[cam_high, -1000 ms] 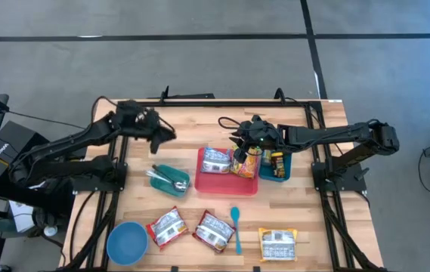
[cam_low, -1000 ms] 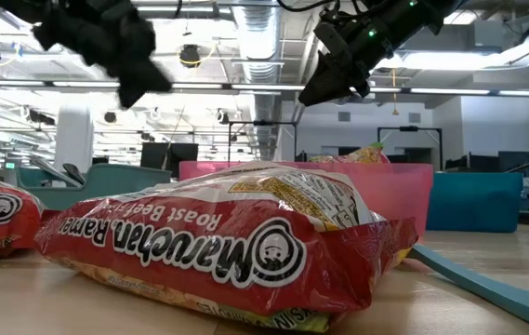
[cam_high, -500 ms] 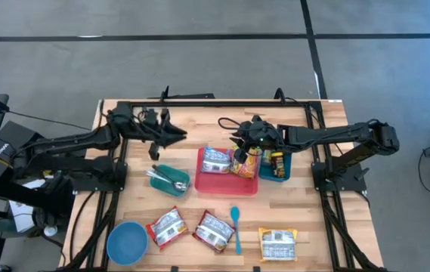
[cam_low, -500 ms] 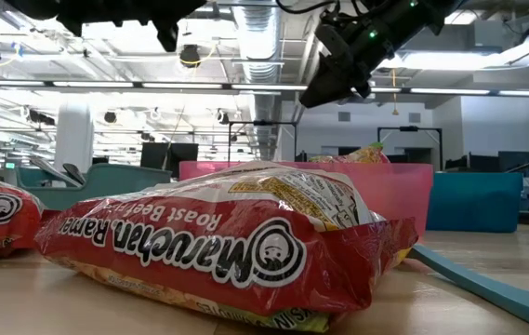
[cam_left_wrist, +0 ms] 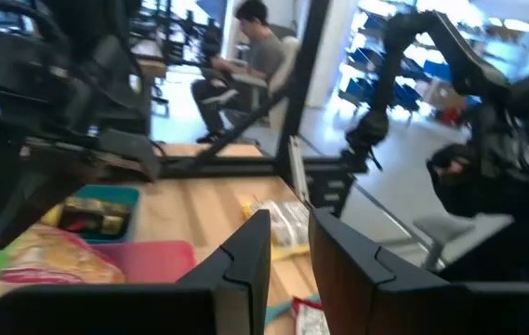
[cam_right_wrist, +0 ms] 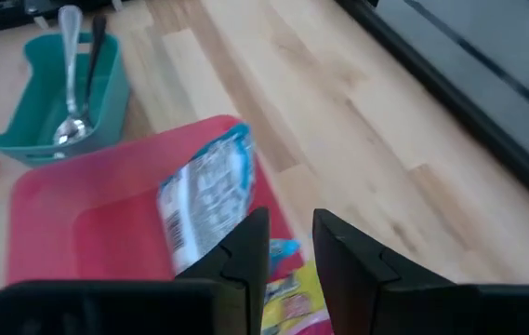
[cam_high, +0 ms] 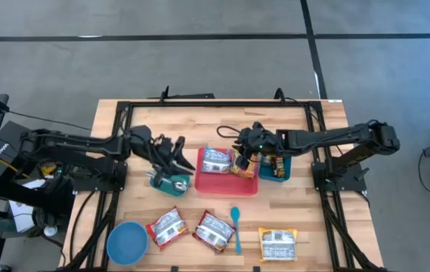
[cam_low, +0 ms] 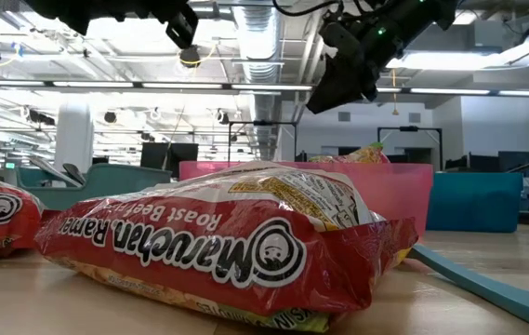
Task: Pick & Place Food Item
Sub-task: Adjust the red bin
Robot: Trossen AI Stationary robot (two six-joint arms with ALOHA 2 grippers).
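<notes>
A red bin (cam_high: 226, 189) in mid-table holds a blue-and-white packet (cam_high: 216, 159) leaning on a yellow packet (cam_high: 245, 166); both show in the right wrist view (cam_right_wrist: 208, 195) (cam_right_wrist: 292, 284). My right gripper (cam_high: 243, 153) hangs above the bin's right part, slightly open and empty, and also shows in the low view (cam_low: 327, 91). My left gripper (cam_high: 178, 160) is above the teal utensil tray (cam_high: 171, 181), just left of the bin, slightly open and empty; the low view shows it high up (cam_low: 182, 23).
A teal bin (cam_high: 275, 172) with jars stands right of the red bin. Two red ramen packets (cam_high: 168, 227) (cam_high: 215, 230), a teal spoon (cam_high: 236, 225), a yellow packet (cam_high: 277, 243) and a blue bowl (cam_high: 126, 243) lie near the front edge. A person (cam_left_wrist: 250, 46) sits beyond the table.
My left gripper has swung from the table's far left toward the near edge and the right, turning as it went, and now stands over the teal utensil tray beside the red bin. My right gripper has stayed over the bin. The packets have not moved.
</notes>
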